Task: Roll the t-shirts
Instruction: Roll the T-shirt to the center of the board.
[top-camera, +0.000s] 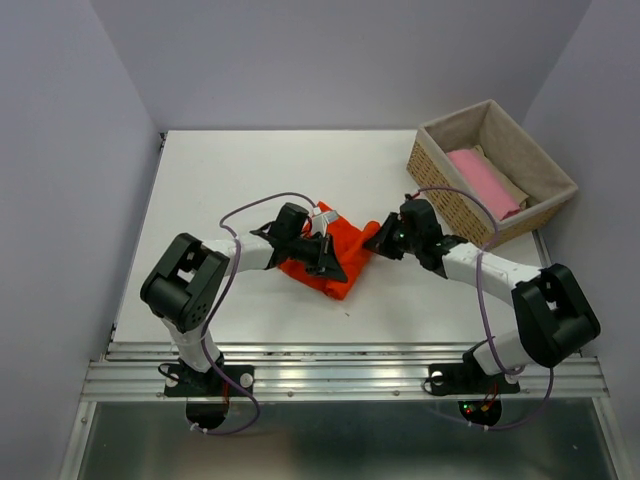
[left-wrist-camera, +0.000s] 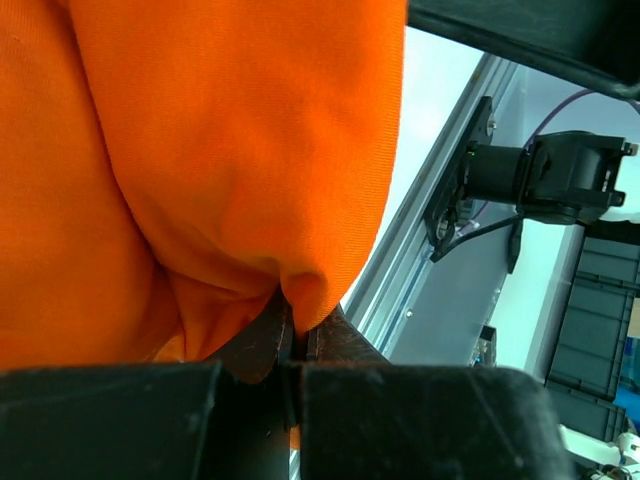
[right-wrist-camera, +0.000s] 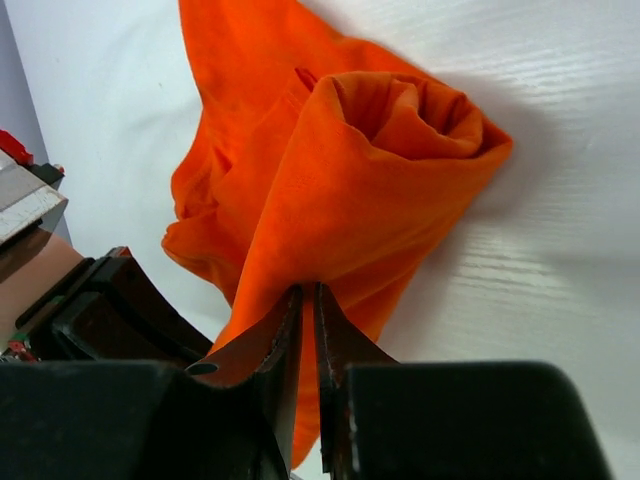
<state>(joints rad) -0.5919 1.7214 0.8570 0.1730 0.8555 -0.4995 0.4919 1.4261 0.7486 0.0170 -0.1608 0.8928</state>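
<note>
A bright orange t-shirt (top-camera: 340, 255) lies bunched in a loose roll at the middle of the white table (top-camera: 220, 180). My left gripper (top-camera: 322, 250) is shut on a fold of the orange t-shirt (left-wrist-camera: 230, 150) at its front end; the left wrist view shows cloth pinched between the fingers (left-wrist-camera: 330, 340). My right gripper (top-camera: 380, 235) is shut by the t-shirt's right end. In the right wrist view its jaws are closed in front of the orange t-shirt (right-wrist-camera: 350, 160) below the rolled end. A pale pink t-shirt (top-camera: 482, 180) lies in the basket.
A wicker basket (top-camera: 440, 175) with a beige liner stands at the back right of the table. A metal rail (top-camera: 350, 375) runs along the near edge by the arm bases. Grey walls close in the left, back and right sides.
</note>
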